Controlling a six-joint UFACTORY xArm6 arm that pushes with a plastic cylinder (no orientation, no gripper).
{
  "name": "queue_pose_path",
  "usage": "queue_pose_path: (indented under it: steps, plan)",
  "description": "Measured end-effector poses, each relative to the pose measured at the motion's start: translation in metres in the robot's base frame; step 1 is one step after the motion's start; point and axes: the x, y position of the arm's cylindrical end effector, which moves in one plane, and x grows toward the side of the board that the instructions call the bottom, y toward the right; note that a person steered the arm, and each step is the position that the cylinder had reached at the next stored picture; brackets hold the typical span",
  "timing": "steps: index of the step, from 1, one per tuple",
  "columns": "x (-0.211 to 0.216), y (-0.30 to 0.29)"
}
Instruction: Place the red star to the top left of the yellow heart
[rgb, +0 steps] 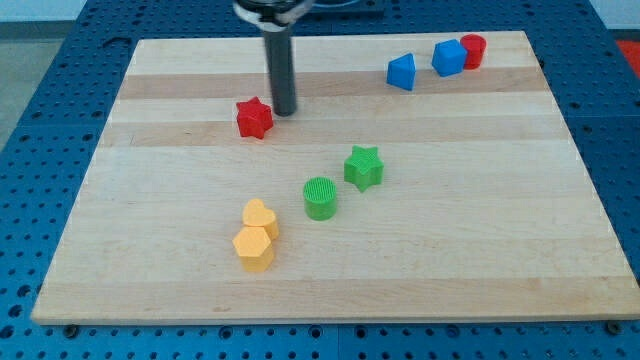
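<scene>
My tip (285, 111) rests on the bench (480, 250) just to the view's right of the red star (254, 117), slightly toward the view's top of it; whether the two touch cannot be determined. The end effector is a plain dark rod with no jaws, so it neither opens nor closes, and it has hold of nothing.

Positions relative to the red star:
- The yellow heart (260, 215) lies well apart toward the view's bottom, almost directly below. The red star therefore sits above the heart, not clearly to its left.
- A yellow hexagonal block (254, 248) touches the heart on the heart's lower side.
- A green cylinder (321, 198) and a green star (364, 167) lie toward the view's bottom right.
- Two blue blocks (402, 72) (449, 58) and a red cylinder (472, 50) lie far to the view's right, near the bench's top edge; the second blue block and the red cylinder appear to touch.
</scene>
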Motion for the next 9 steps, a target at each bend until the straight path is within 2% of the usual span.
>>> queue_pose_path:
  steps: [1, 3, 4, 5, 6, 8, 9]
  plan:
    - [0.010, -0.036]
    - [0.059, -0.041]
    - [0.030, -0.054]
    - [0.016, -0.099]
    - [0.048, -0.116]
    - [0.069, -0.053]
    - [0.096, -0.031]
